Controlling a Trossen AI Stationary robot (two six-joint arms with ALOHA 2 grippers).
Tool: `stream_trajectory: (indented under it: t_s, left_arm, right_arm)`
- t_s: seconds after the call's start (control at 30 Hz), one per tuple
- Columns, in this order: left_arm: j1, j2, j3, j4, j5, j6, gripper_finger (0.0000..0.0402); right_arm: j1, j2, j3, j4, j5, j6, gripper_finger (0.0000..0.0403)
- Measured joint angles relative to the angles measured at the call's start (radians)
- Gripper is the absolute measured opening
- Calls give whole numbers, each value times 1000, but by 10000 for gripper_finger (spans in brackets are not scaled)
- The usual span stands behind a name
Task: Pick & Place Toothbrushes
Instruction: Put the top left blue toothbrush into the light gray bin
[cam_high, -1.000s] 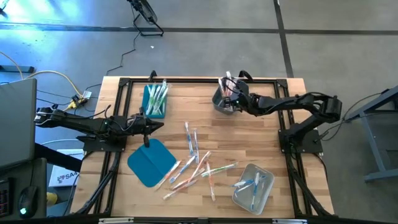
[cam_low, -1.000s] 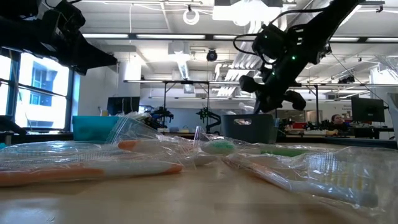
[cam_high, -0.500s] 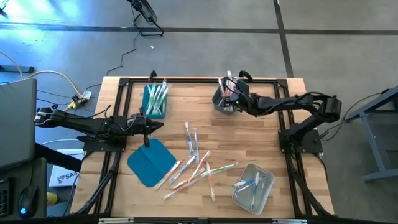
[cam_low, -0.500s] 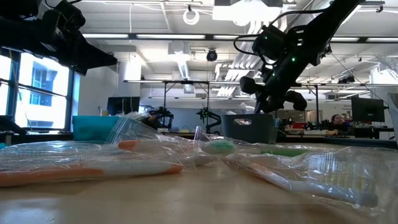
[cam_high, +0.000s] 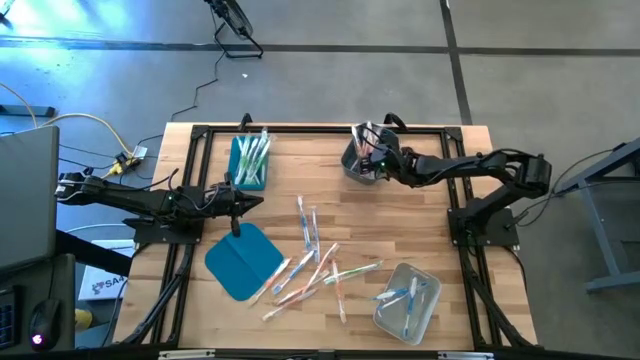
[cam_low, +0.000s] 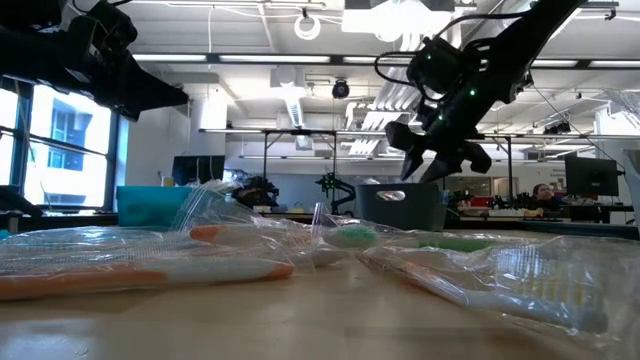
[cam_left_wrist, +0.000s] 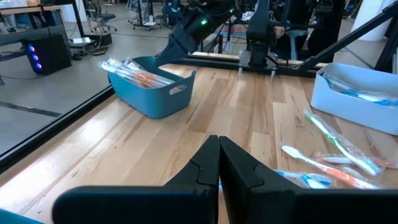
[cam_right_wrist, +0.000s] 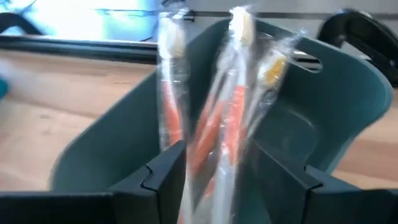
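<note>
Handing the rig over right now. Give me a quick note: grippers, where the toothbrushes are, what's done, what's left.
Right gripper: open over the grey-teal bin at the table's far edge, wrapped orange toothbrushes standing between its fingers, apparently just let go.
Left gripper: shut, empty, waiting between the teal bin and the flat teal lid.
Done: green-handled brushes in the teal bin, orange in the grey-teal bin, a few blue in the clear bin.
Left: the loose pile mid-table, mixed colours, still to be sorted.
</note>
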Motion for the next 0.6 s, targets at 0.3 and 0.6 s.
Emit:
stream_trajectory:
  t_s: [0.3, 0.6]
  left_arm:
    - [0, 0, 0, 0, 0, 0, 0]
    - [0, 0, 0, 0, 11, -7, 0]
  right_arm:
    - [69, -128, 0, -2, -127, -20, 145]
    - [146, -287, 0, -23, -247, -221, 74]
